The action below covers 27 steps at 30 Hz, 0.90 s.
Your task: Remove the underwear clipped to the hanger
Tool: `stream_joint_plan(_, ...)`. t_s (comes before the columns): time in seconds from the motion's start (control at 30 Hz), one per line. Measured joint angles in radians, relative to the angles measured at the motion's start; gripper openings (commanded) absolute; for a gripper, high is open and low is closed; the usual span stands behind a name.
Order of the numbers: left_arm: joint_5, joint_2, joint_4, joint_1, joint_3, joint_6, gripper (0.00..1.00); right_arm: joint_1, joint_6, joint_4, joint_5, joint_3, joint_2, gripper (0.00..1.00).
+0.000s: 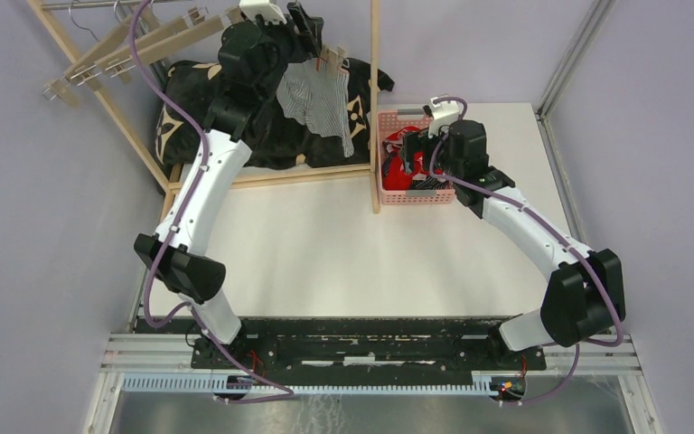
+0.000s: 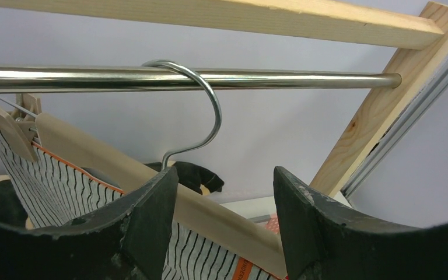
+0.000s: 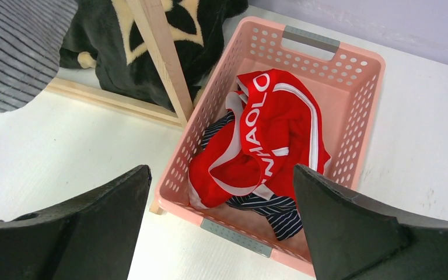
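L pincer (image 2: 224, 181): jaws part-open, nothing held; wooden hanger (image 2: 93, 154) bar runs across the gap.
Grey fine-striped underwear (image 2: 52, 181): clipped to that hanger, hook over metal rail (image 2: 297, 80); rack at far-left corner of worktop (image 1: 325, 253).
R pincer (image 3: 221, 172): jaws at widest, empty, above pink basket (image 3: 338, 52), worktop far edge, right of centre.
In basket: red underwear (image 3: 274, 134) w/ white lettering, atop navy striped underwear (image 3: 274, 210).
Black cushion (image 1: 190, 99): under rack.

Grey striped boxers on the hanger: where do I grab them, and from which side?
Probably the loose cloth of the grey striped boxers just below the wooden clip, coming from the arms' side: the waistband is pinned along the hanger, and the rest hangs free.
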<state>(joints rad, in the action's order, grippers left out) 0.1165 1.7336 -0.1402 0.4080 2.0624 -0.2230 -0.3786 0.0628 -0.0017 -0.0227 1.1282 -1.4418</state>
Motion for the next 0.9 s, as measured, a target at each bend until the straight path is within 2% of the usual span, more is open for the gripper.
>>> stream_joint_plan(0.27,0.076,-0.072,0.005,0.003,-0.079,0.0,0.68,0.0,0.001,0.008,0.0,-0.02,0.001,1.0)
stream_joint_plan(0.63,0.147,-0.088,-0.039,0.004,-0.097,0.0,0.66,0.0,0.002,0.009,0.001,-0.033,0.022,1.0)
stream_joint_plan(0.9,0.17,-0.088,-0.088,0.004,-0.11,0.002,0.47,0.0,0.002,0.013,0.005,-0.034,0.039,1.0)
